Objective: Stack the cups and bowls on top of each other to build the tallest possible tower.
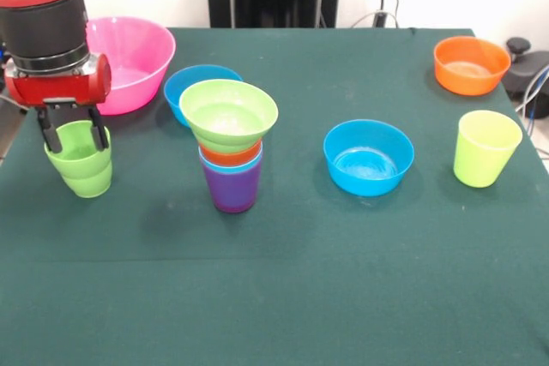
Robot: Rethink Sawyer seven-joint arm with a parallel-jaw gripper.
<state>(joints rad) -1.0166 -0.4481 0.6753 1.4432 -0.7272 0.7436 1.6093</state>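
Note:
My gripper (75,135) is at the left side of the table, open at the stepped green cup (81,169), one finger at each side of its rim. I cannot tell whether the cup's base touches the cloth. The tower (232,156) stands mid-table: a purple cup (233,190) at the bottom, a light blue rim and an orange cup nested above it, and a green bowl (228,115) on top. A blue bowl (369,157) and a yellow-green cup (485,148) stand alone to the right. An orange bowl (470,64) sits at the far right.
A large pink bowl (133,57) sits just behind my gripper. A second blue bowl (196,81) lies behind the tower, partly hidden by the green bowl. The green tablecloth (283,289) stretches to the front edge. Dark equipment and cables stand off the table's right side.

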